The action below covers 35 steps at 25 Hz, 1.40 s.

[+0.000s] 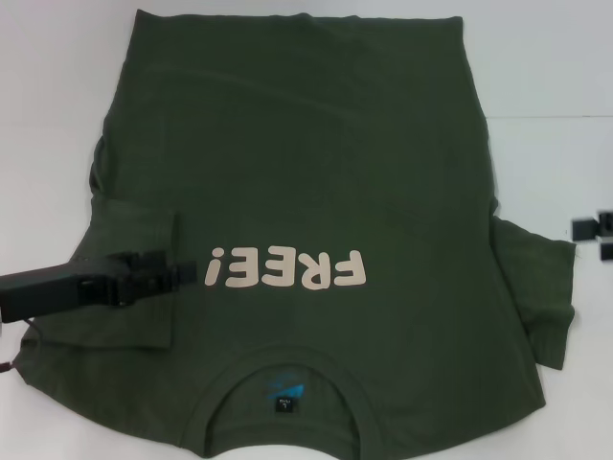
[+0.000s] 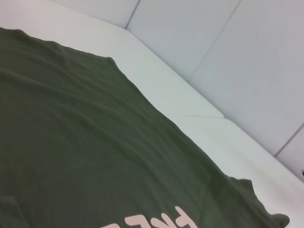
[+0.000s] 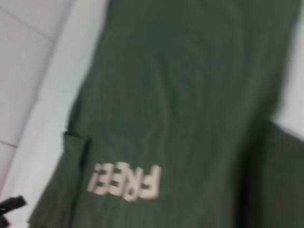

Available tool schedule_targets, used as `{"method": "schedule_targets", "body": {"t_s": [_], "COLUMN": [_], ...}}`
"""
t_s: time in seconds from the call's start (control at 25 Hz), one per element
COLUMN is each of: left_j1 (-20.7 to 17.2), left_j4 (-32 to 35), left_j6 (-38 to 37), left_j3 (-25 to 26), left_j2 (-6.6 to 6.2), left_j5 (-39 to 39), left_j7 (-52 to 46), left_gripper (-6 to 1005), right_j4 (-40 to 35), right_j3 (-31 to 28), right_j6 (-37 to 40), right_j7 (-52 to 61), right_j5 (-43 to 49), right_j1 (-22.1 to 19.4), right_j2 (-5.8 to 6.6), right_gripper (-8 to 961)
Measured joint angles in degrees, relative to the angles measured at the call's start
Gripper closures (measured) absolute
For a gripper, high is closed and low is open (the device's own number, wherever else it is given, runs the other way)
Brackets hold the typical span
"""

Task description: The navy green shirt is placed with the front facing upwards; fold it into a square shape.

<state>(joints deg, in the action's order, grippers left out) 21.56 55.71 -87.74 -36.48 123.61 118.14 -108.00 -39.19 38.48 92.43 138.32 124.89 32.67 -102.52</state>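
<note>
One navy green shirt [image 1: 326,182] lies spread on the white bench [image 1: 546,67], front side up, collar toward the robot and hem at the far edge. One line of cream lettering, "FREE!" [image 1: 285,269], runs across the chest and reads upside down in the head view. One small blue label [image 1: 285,391] shows inside the round collar [image 1: 283,369]. Two sleeves are counted: the left sleeve [image 1: 129,278] is folded inward and lies flat on the body of the shirt, its edge near the exclamation mark; the right sleeve [image 1: 536,287] lies spread outward on the bench. One left gripper [image 1: 187,272] reaches in from the left side over the folded sleeve, its tip just beside the lettering; its fingers are parted, not closed on the cloth. The right gripper [image 1: 599,235] shows only as dark parts at the right edge of the head view, off the shirt, and its fingers are parted too. The left wrist view shows shirt cloth, part of the lettering, and the bench beyond. The right wrist view shows the lettering and the folded sleeve.
</note>
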Motion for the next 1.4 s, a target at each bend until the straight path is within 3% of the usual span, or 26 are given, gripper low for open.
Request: {"method": "schedule_targets", "body": {"t_s": [0.28, 0.64, 1.0, 1.4], "left_j1": [1.7, 2.07, 1.89, 1.84], "left_j4": [-2.7, -4.54, -4.65, -4.74], "left_j6": [1.17, 1.75, 2.57, 3.72], "left_j3": [2.21, 3.31, 3.44, 3.43], "left_j2": [-0.5, -0.89, -0.92, -0.91], "left_j5": [-0.04, -0.11, -0.11, -0.11], "left_j7": [0.03, -0.01, 0.03, 0.14], "left_gripper": [299, 298, 298, 298], "right_j4": [0.39, 1.68, 4.4, 5.55], "right_j3": [-0.47, -0.72, -0.71, -0.52], "right_j6": [-2.08, -5.37, -7.73, -9.42], "right_j7": [3.55, 3.96, 5.47, 5.47], "right_j5": [5.16, 8.94, 8.91, 8.9], "right_j1": [-1.53, -0.84, -0.65, 0.13], "right_j2": [-0.6, -3.29, -3.55, -4.79], "right_gripper": [16, 16, 16, 16]}}
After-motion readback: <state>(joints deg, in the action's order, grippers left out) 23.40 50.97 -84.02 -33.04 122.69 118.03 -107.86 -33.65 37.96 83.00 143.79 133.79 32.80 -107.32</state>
